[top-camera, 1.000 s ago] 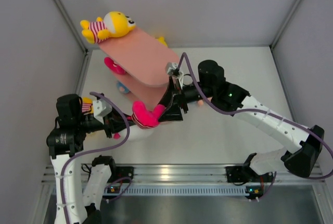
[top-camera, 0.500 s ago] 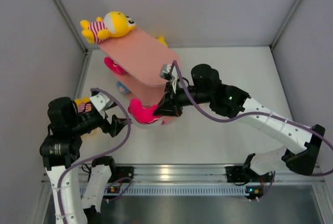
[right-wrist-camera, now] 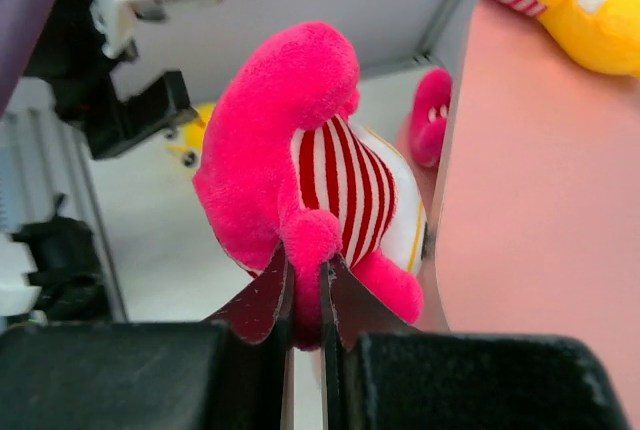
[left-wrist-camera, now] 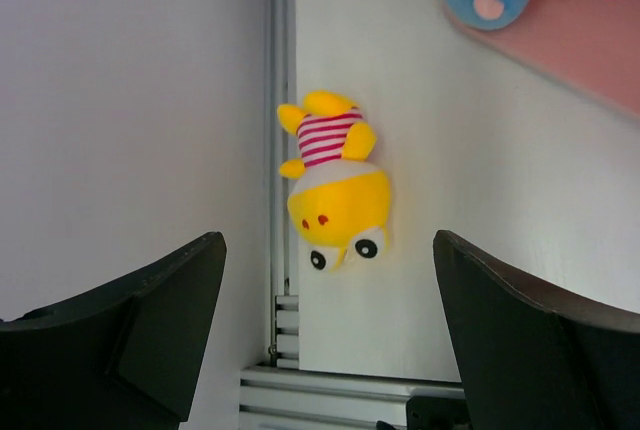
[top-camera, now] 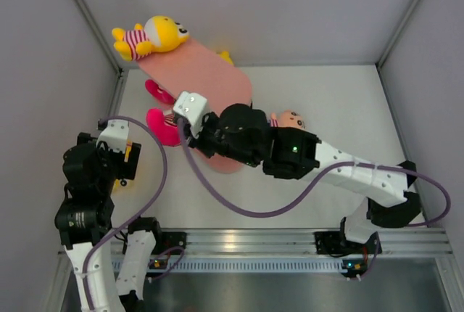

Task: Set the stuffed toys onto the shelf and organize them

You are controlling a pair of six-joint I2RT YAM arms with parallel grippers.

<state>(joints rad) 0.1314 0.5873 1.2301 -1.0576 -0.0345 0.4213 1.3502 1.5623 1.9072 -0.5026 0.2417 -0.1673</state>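
My right fingers [right-wrist-camera: 258, 302] pinch a magenta striped plush doll [right-wrist-camera: 290, 150] for placing, pink board shelf [right-wrist-camera: 540, 210] at three o'clock; spread left fingers [left-wrist-camera: 150, 300] target the yellow plush doll [left-wrist-camera: 335, 200].

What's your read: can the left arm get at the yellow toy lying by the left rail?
Likely yes. The left gripper has jaws open and empty; the yellow toy lies framed between them on the table, nothing in between.
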